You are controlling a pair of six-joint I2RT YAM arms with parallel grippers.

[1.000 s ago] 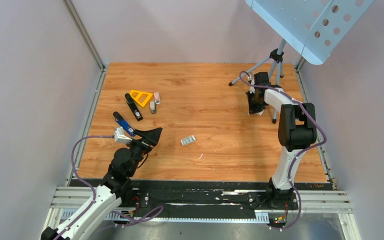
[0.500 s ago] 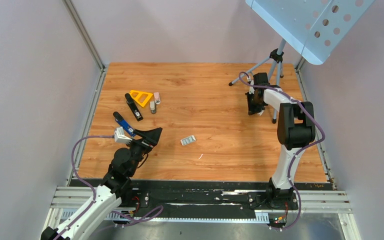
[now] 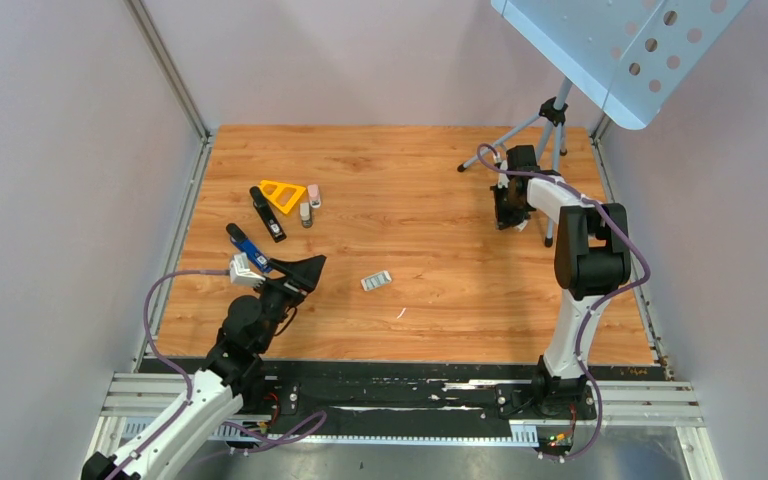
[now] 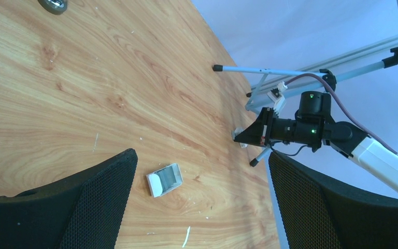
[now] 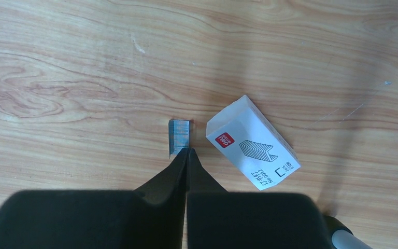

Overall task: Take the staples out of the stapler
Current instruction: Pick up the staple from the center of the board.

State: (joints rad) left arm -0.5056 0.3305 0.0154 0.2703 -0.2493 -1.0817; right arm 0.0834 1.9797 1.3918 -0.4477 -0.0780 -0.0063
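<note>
right pincer (image 5: pixel 187 151): shut tight, no gap between the fingers. the tips are down at the table (image 5: pixel 83 62) and meet at the near edge of a short strip of staples (image 5: pixel 179 134). i cannot tell whether the strip is pinched or only touched. the strip lies flat on the wood. a white staple box (image 5: pixel 251 142) lies just beside it on the right, at a slant, not touching it. in the top view this pincer sits at the far right of the table, near a tripod (image 3: pixel 550 125).

left pincer (image 4: pixel 201 161): wide, holding nothing, hanging over the near left of the table. in its own view a small grey box (image 4: pixel 164 180) lies on the wood between my fingers.

black stapler (image 3: pixel 268 214): lying at the far left, well apart from both pincers, just beside a yellow triangle (image 3: pixel 282 194). a blue object (image 3: pixel 245 243) lies near it, on my side.
</note>
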